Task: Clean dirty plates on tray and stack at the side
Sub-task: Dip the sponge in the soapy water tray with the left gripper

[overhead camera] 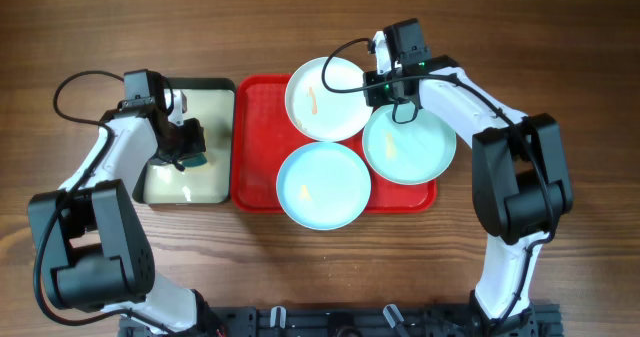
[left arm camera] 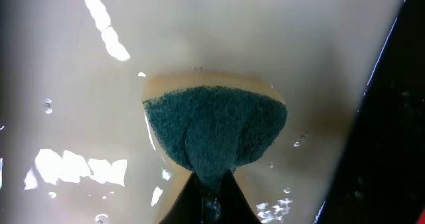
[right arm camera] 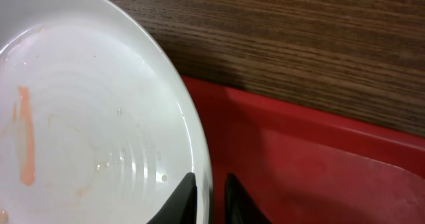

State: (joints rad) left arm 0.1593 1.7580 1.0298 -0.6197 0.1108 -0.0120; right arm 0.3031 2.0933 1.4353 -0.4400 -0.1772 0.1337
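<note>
A wooden counter (overhead camera: 520,37), seen from above. At 9 o'clock sits a black-rimmed tray (overhead camera: 215,117) with a wet cream floor. The left fingers (left arm camera: 209,201) are clenched on a sponge (left arm camera: 216,127), a teal scourer on a yellow layer. It is low over that cream floor among water drops; whether it touches cannot be told.

At centre lies the red tray (overhead camera: 255,147), carrying three plates. The white plate (overhead camera: 325,97), streaked with orange, sits at the tray's 12 o'clock and overhangs its far rim. One aqua plate (overhead camera: 323,184) lies at 6 o'clock. The other aqua plate (overhead camera: 408,142) lies at 3 o'clock, overhanging the right rim.

The right fingers (right arm camera: 186,194) are partly open astride the white plate's rim, between its 2 and 3 o'clock.
</note>
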